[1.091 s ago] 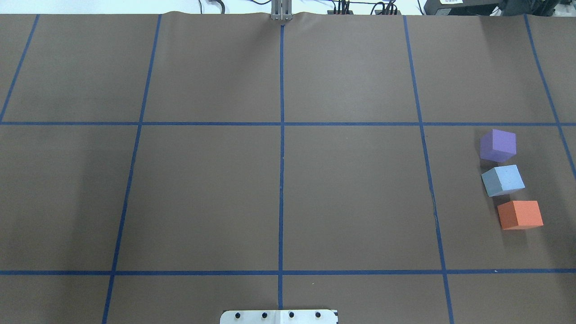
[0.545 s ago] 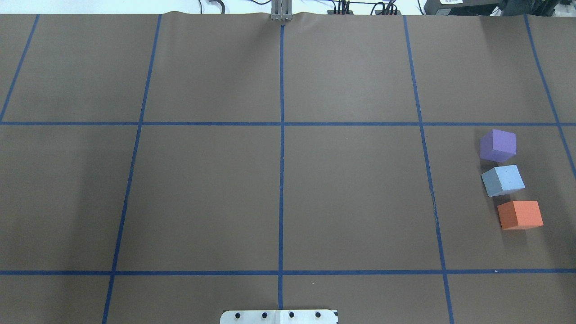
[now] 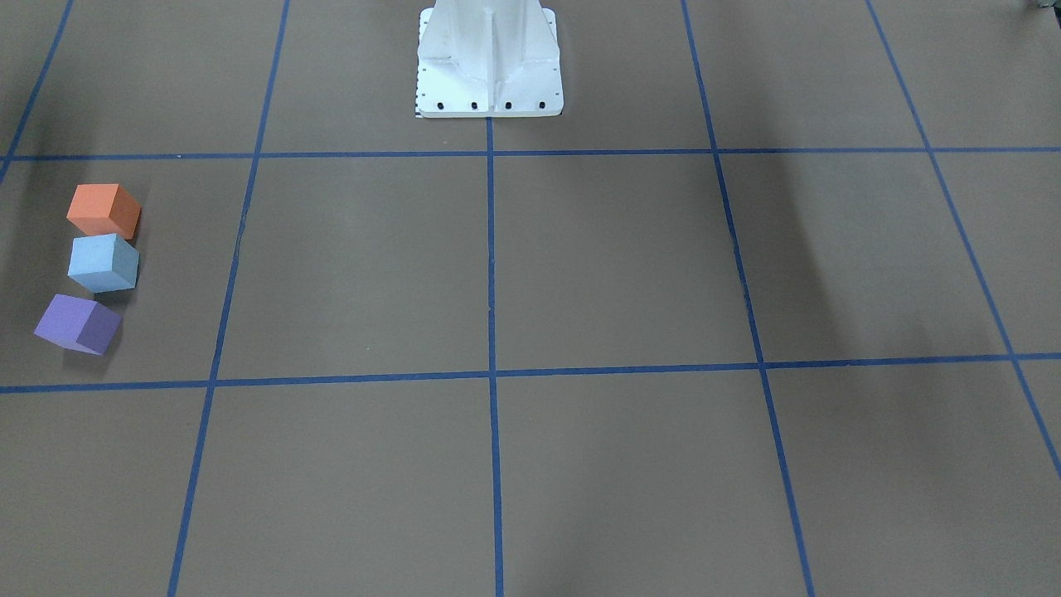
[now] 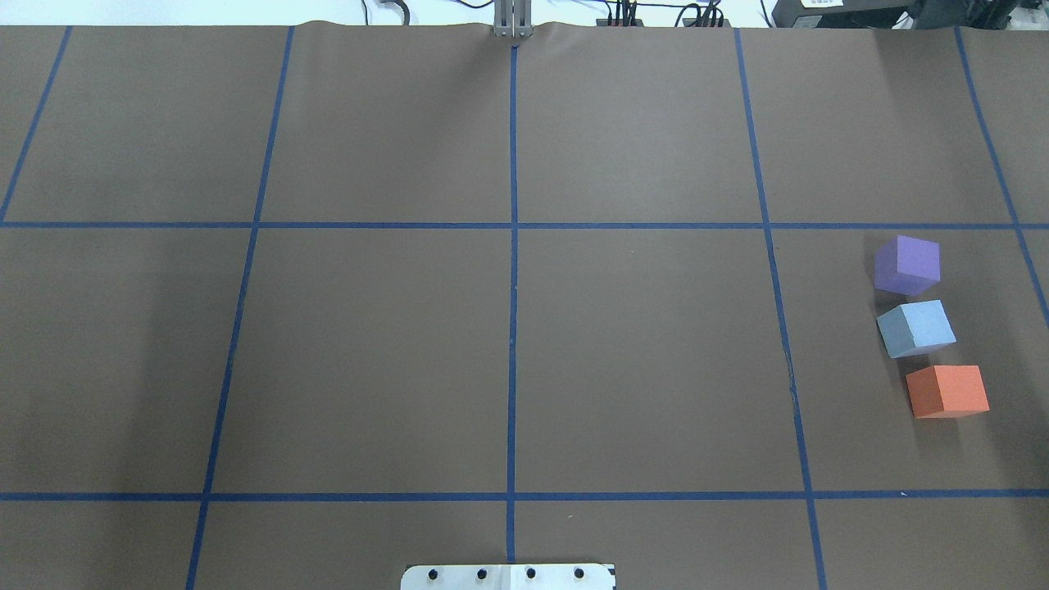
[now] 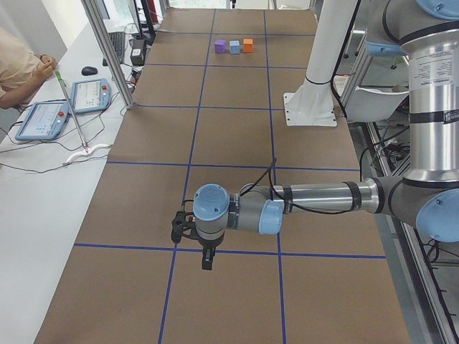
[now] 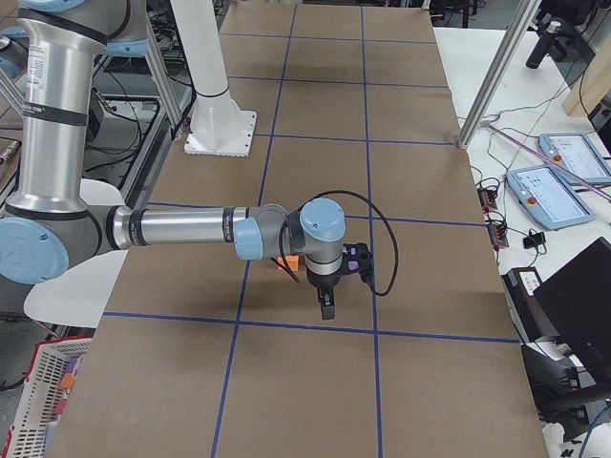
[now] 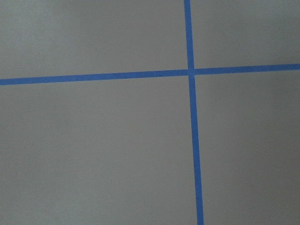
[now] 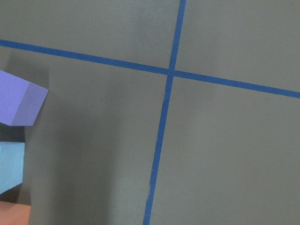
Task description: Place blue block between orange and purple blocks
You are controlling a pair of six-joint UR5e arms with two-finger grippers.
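We judge the placing done, the blue block [image 4: 916, 328] resting between the orange block [image 4: 948, 391] and the purple block [image 4: 906, 265], so nothing is left but to hold off, and we cannot tell whether the left pincer [image 5: 206, 259] or the right pincer [image 6: 328, 307] is apart or together.

Honestly, nothing to report here. Comparing the overhead shots across the last second, the blue block [image 4: 916, 328], purple block [image 4: 906, 265] and orange block [image 4: 947, 391] haven't shifted at all on the bench [image 4: 508, 352]. Zero visible change.
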